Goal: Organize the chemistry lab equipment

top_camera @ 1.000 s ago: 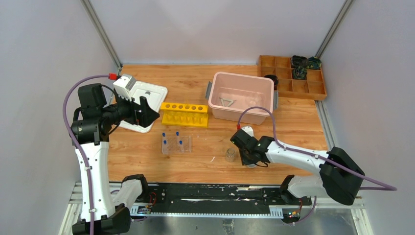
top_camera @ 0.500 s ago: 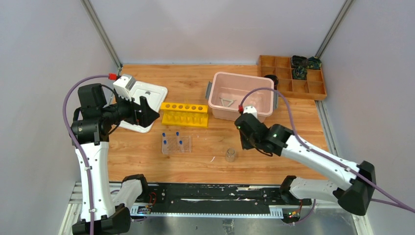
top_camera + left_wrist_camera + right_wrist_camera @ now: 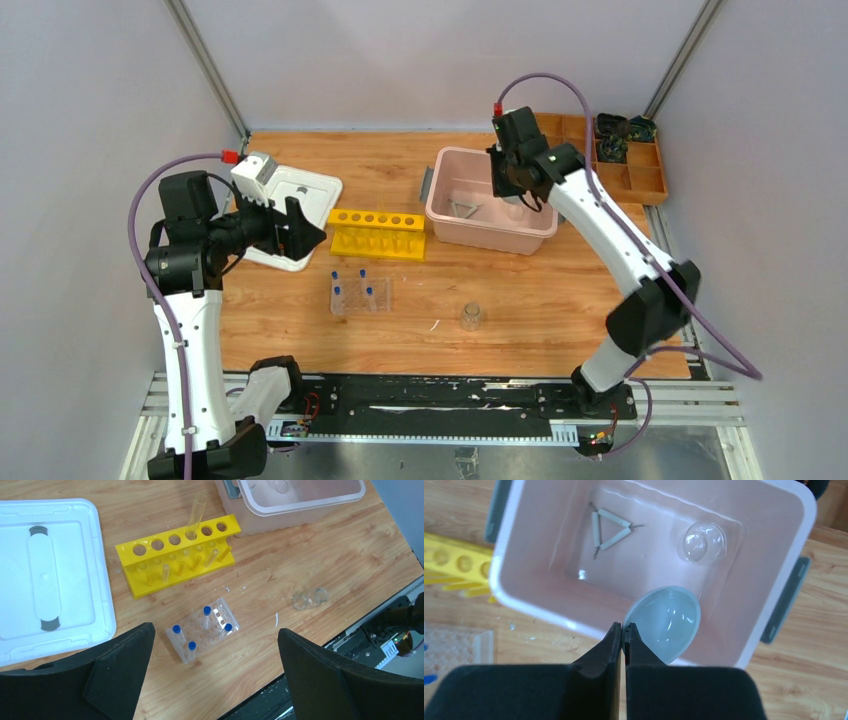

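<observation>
My right gripper (image 3: 623, 627) is shut on the rim of the small white round dish (image 3: 669, 622) and holds it tilted over the near edge of the pink tub (image 3: 544, 615). On the tub floor lie the white triangle (image 3: 608, 529) and a clear glass cup (image 3: 704, 542). A second glass cup (image 3: 471, 317) stands on the table's front. The clear tube rack (image 3: 207, 640) with blue-capped tubes (image 3: 207, 610) stands left of it. My left gripper (image 3: 215, 630) hangs open high above the rack, holding nothing.
A yellow tube rack (image 3: 378, 232) with one clear tube stands between the white grey-handled lid (image 3: 295, 200) and the pink tub (image 3: 490, 235). The brown wooden compartment tray (image 3: 630, 170) sits at the back right corner. Metal frame posts rise at both back corners.
The right arm rose from the table beside the front glass cup and swung back over the pink tub, jaws shut on the dish. The left arm has not moved.
</observation>
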Controlling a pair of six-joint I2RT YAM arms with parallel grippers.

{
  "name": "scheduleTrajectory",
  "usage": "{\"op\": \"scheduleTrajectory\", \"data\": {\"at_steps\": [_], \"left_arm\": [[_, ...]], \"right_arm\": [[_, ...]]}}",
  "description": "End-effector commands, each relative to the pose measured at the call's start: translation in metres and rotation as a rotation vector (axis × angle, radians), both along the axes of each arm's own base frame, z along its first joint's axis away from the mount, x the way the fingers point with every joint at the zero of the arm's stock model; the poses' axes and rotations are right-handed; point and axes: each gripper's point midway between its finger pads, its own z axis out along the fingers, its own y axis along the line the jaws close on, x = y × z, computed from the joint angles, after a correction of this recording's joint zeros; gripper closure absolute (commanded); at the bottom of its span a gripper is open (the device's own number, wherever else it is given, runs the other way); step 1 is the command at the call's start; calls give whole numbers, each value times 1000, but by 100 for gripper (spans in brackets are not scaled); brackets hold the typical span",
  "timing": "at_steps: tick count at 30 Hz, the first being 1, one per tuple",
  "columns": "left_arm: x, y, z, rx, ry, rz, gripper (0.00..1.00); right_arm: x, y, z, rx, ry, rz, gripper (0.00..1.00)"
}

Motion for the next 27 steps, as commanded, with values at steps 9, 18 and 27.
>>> {"op": "scheduleTrajectory", "data": {"at_steps": [9, 18, 27], "left_arm": [[-1, -1, 7, 9, -29, -8, 0], [0, 0, 3, 10, -19, -10, 0], [-1, 0, 4, 14, -25, -7, 0]], "right_arm": [[39, -8, -121, -72, 331, 17, 100], [20, -34, -178, -158, 423, -10, 100], [16, -55, -188, -137, 393, -40, 97]]}}
